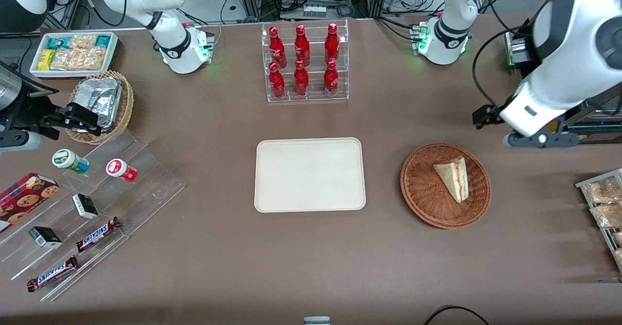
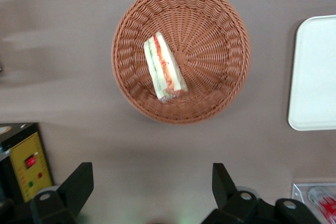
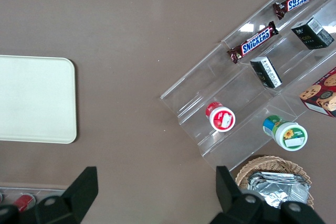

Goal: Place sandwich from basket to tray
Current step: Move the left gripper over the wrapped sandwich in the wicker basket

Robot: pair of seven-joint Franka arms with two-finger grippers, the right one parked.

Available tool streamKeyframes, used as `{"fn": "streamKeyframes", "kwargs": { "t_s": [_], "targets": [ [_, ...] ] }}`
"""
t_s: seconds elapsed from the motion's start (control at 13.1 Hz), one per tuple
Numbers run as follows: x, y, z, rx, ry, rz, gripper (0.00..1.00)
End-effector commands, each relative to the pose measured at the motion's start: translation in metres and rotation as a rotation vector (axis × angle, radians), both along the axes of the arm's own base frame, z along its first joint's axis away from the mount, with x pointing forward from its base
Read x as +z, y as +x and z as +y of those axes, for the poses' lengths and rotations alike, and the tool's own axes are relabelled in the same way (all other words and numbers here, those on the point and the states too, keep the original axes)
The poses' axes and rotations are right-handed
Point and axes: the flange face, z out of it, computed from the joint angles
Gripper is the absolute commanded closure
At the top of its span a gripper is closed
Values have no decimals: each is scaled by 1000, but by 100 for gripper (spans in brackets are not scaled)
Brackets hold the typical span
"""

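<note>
The sandwich [image 1: 454, 180], a white bread wedge with red and green filling, lies in the reddish-brown wicker basket [image 1: 422, 196]. The cream-white tray [image 1: 309, 174] lies flat at the table's middle, beside the basket, with nothing on it. My gripper [image 1: 482, 115] hangs above the table, farther from the front camera than the basket and apart from it. In the left wrist view the gripper [image 2: 151, 182] is open, its black fingers [image 2: 79, 182] wide apart over bare table. The sandwich [image 2: 164, 69], basket [image 2: 210, 35] and a tray [image 2: 315, 72] edge show there too.
A clear rack of red bottles [image 1: 306, 62] stands farther from the front camera than the tray. A wire rack of snack packets [image 1: 605, 203] sits at the working arm's end. Toward the parked arm's end are a tan foil basket [image 1: 102, 104] and a stepped acrylic stand [image 1: 97, 208].
</note>
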Motion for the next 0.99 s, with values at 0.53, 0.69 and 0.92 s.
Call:
{"fn": "streamKeyframes", "kwargs": {
  "t_s": [0.53,0.69,0.92],
  "targets": [
    [-144,-18,16,415,-22,-182,0],
    [-155,-17,16,460,-16,-168,0],
    [-182,-21,16,468,-14,-149,0]
  ]
}}
